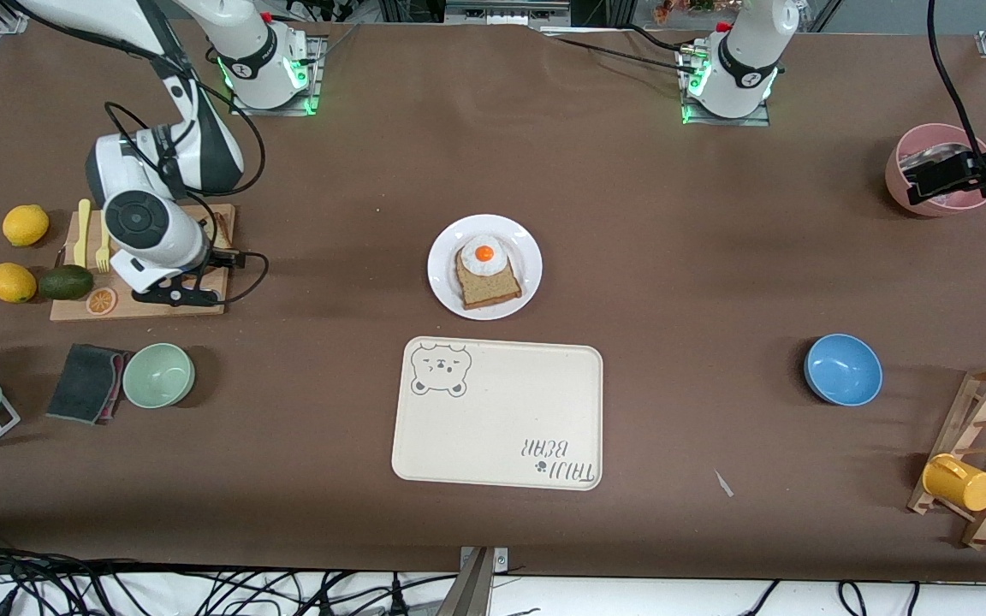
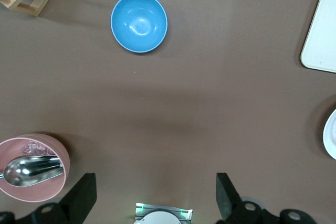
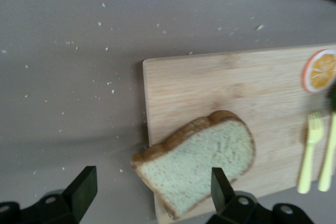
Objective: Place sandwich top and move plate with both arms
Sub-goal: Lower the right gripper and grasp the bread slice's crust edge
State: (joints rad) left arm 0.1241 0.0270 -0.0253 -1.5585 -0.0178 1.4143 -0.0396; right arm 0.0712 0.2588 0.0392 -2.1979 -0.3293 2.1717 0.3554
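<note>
Surface: brown desk [image 1: 673, 257], arm bases along one edge, clutter at both ends.
Plate: small white plate [image 1: 484, 266] mid-desk, just farther from the front camera than the cream tray [image 1: 497, 413]; it carries a bread slice with a fried egg [image 1: 484, 272].
Sandwich top: bread slice [image 3: 197, 162] on the wooden cutting board [image 3: 247, 98] at the right arm's end, one corner overhanging the board edge.
Right pincer: right pincer [image 3: 149, 190] low over the bread slice, jaws wide, one over it and the other over bare desk, nothing gripped.
Left pincer: left pincer [image 2: 156, 195] spread wide and empty, waiting over bare desk near the pink cup [image 2: 32, 167] with its metal spoon.
Risk: judged, the thin flat slice may slide or tip off the board edge as the jaws close, since the overhanging corner lacks support.
View difference: the right wrist view shows the slice and crumbs clearly; in the front view the arm hides the slice almost wholly. Only the front view shows plate and board together.
</note>
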